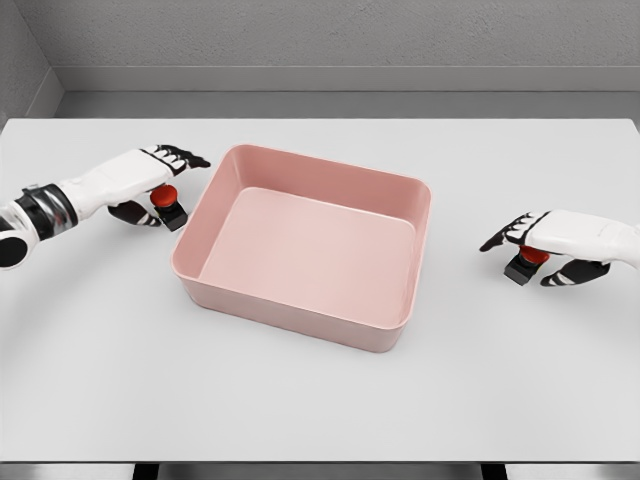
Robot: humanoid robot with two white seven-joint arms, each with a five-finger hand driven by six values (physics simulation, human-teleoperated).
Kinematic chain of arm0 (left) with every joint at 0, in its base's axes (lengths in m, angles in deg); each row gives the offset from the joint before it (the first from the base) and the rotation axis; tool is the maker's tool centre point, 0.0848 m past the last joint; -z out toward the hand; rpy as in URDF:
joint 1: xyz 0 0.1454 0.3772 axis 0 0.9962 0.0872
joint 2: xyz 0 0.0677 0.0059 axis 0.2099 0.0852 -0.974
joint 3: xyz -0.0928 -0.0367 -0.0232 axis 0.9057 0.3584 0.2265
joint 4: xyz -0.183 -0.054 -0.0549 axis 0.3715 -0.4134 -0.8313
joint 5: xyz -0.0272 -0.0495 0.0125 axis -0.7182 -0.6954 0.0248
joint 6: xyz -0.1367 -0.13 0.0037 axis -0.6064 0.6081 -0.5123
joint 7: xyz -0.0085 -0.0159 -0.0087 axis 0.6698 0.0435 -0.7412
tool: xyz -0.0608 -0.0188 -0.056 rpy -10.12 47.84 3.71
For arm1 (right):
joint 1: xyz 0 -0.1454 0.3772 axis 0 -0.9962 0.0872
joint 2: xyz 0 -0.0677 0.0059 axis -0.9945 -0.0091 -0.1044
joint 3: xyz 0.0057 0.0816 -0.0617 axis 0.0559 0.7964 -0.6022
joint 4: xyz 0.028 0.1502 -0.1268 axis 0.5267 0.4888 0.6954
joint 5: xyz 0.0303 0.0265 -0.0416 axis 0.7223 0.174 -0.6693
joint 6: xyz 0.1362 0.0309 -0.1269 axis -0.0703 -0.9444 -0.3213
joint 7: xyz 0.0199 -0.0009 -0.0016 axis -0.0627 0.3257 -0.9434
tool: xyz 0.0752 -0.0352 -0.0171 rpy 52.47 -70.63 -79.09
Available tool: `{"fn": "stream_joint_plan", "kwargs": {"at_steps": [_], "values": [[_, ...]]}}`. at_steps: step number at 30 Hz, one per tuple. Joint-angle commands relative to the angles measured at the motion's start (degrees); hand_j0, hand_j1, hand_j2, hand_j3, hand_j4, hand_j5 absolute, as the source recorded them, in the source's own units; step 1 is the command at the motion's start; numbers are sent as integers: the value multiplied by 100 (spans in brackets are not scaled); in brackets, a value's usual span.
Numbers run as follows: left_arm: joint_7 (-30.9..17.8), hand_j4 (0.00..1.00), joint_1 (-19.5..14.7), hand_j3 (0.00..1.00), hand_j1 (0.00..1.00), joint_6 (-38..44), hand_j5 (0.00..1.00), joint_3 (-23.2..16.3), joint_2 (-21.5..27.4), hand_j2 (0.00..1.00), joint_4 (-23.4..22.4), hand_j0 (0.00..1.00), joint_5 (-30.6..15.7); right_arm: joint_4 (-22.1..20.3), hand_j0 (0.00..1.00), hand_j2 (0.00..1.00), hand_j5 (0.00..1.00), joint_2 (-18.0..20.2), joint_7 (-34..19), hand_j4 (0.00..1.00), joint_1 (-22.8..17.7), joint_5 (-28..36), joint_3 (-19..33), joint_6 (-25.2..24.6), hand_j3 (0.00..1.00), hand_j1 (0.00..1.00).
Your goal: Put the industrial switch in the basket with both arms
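White bench point(320, 400) holds a pink basket point(305, 245); left hand point(150, 185) and right hand point(545, 240) each curl over a red-buttoned switch point(168, 205), point(527, 262).

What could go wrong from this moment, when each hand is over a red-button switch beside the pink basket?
1. The left hand covers its switch close to the pink basket wall; lifting inward could knock the rim.
2. The right hand sits over the other switch, whose black base shows only partly, so the grip may be shallow and it could slip.
3. Both switches lie outside the basket; a low carry could hit its walls.
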Motion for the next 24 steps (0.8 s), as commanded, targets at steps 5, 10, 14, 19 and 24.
{"fn": "stream_joint_plan", "kwargs": {"at_steps": [5, 10, 14, 19, 24], "values": [[7, 98, 18, 98, 98, -19, 98, 86, 4, 98, 70, 98, -38, 41, 86, 86, 86, -66, 2, 86, 0, -70, -2, -14, 86, 86], [-2, 72, 79, 72, 72, -186, 72, 95, 21, 72, 62, 72, -29, 120, 83, 83, 83, -84, 2, 83, -9, -176, -2, -14, 83, 83], [-2, 50, 106, 50, 50, -370, 50, 165, 39, 50, 53, 50, -29, 199, 78, 78, 78, -128, 2, 78, -9, -193, -2, -14, 78, 78], [-2, 39, 123, 39, 39, -414, 39, 279, 74, 39, 44, 39, -38, 225, 70, 70, 70, -145, -7, 70, -9, -211, -2, -14, 70, 70], [-10, 37, 281, 37, 37, -563, 37, 613, 91, 37, 62, 37, -38, 269, 64, 64, 64, -154, -7, 64, -9, -220, -2, -14, 64, 64]]}}
